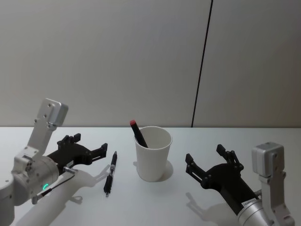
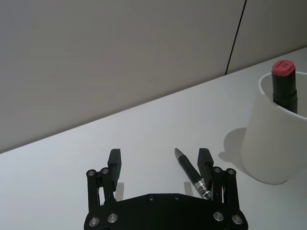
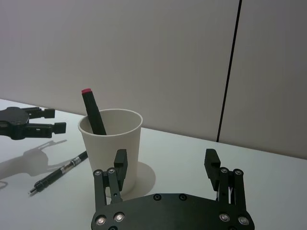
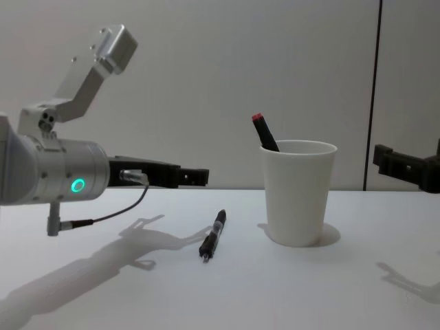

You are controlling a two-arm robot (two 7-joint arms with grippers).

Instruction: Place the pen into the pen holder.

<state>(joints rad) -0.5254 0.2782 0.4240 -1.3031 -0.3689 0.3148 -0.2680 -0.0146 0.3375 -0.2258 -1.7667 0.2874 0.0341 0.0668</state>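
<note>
A black pen (image 1: 110, 173) (image 4: 214, 234) lies flat on the white table, left of the pen holder (image 1: 153, 156) (image 4: 298, 194), a white paper cup standing upright. A black marker with a red cap (image 1: 138, 133) leans inside the cup. My left gripper (image 1: 90, 142) (image 2: 159, 155) hovers open above the table, just left of the pen; the pen (image 2: 192, 172) shows beside one of its fingers. My right gripper (image 1: 204, 154) (image 3: 166, 155) is open and empty, to the right of the cup (image 3: 110, 143) and closer to me.
The white table (image 1: 155, 207) reaches back to a plain grey wall with a dark vertical seam (image 1: 201, 66). Bare tabletop lies in front of the cup and the pen.
</note>
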